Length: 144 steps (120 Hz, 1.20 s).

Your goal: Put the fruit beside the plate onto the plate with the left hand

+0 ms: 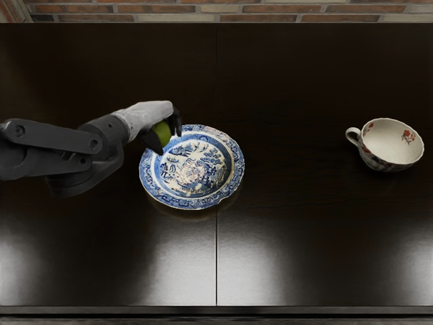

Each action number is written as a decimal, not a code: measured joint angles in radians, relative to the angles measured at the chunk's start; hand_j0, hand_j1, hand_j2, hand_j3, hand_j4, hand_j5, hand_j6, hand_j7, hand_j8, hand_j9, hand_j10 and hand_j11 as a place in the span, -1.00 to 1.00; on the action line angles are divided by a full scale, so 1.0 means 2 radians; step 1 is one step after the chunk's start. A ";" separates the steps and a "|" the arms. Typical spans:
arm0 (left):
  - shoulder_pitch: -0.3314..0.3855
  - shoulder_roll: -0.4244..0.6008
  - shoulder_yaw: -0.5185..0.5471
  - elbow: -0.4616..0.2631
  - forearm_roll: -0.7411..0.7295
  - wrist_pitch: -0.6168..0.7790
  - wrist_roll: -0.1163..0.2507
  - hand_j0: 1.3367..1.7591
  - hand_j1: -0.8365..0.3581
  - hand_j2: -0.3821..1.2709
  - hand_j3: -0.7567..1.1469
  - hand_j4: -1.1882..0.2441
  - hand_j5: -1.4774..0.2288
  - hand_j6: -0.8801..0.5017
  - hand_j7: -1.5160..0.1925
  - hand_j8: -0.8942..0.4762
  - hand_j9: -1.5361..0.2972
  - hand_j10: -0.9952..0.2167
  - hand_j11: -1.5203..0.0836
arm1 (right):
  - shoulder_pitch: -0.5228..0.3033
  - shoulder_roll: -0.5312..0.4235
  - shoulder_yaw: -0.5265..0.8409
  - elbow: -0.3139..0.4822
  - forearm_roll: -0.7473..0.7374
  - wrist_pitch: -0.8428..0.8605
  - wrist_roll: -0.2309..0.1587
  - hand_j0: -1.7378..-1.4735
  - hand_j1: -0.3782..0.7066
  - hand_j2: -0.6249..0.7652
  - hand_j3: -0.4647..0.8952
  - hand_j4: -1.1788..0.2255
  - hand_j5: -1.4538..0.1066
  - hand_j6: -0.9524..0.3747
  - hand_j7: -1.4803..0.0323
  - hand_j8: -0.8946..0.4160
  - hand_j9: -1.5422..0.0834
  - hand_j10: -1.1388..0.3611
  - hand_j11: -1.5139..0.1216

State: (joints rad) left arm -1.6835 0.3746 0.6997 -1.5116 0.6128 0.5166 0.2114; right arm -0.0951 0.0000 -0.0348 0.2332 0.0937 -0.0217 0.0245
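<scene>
A blue-and-white patterned plate [193, 167] lies on the dark table, a little left of centre. My left arm comes in from the left edge, and its hand [161, 128] hangs over the plate's upper-left rim. The fingers are curled around a small yellow-green fruit [162, 133], of which only a patch shows between the dark fingers. Whether the fruit touches the plate cannot be told. The right arm is out of view.
A white teacup [388, 143] with a red flower motif stands at the far right, handle pointing left. A brick wall [223, 9] runs along the table's far edge. A seam [216, 257] splits the tabletop down the middle.
</scene>
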 joint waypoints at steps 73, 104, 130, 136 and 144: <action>0.006 -0.090 -0.001 0.006 -0.046 -0.003 0.011 0.51 0.19 -0.34 -0.20 -0.05 -0.08 -0.43 -0.03 -0.30 -0.08 -0.05 0.04 | 0.000 0.000 0.000 0.000 0.000 0.000 0.000 -0.40 -0.88 -0.11 -0.32 0.63 0.81 0.39 0.90 0.32 0.85 0.48 0.80; 0.014 0.028 -0.058 0.015 -0.051 -0.075 0.009 0.52 0.40 -0.44 -0.20 0.21 0.23 -0.18 0.28 -0.13 0.21 0.15 0.37 | 0.000 0.000 0.000 0.000 0.000 0.000 0.000 -0.40 -0.88 -0.11 -0.32 0.63 0.81 0.39 0.90 0.32 0.85 0.48 0.80; 0.069 0.206 -0.182 0.012 -0.083 -0.291 0.008 0.52 0.46 -0.46 -0.20 0.28 0.31 -0.12 0.35 -0.08 0.28 0.20 0.45 | 0.000 0.000 0.000 0.000 0.000 0.000 0.000 -0.40 -0.88 -0.11 -0.32 0.63 0.81 0.39 0.90 0.32 0.85 0.48 0.80; 0.098 0.248 -0.204 0.017 -0.112 -0.322 0.008 0.52 0.46 -0.47 -0.20 0.28 0.32 -0.11 0.36 -0.08 0.29 0.21 0.46 | 0.000 0.000 0.000 0.000 0.000 0.000 0.000 -0.40 -0.88 -0.11 -0.32 0.63 0.81 0.39 0.90 0.32 0.85 0.48 0.80; 0.124 0.307 -0.224 0.022 -0.196 -0.347 0.008 0.52 0.47 -0.47 -0.20 0.29 0.33 -0.11 0.37 -0.07 0.30 0.21 0.47 | 0.000 0.000 0.000 0.000 0.000 0.000 0.000 -0.40 -0.88 -0.11 -0.32 0.63 0.81 0.39 0.90 0.32 0.85 0.48 0.80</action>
State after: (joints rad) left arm -1.4355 0.9885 0.2525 -1.4676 0.2204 -0.1778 0.2274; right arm -0.0951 0.0000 -0.0350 0.2332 0.0936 -0.0219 0.0245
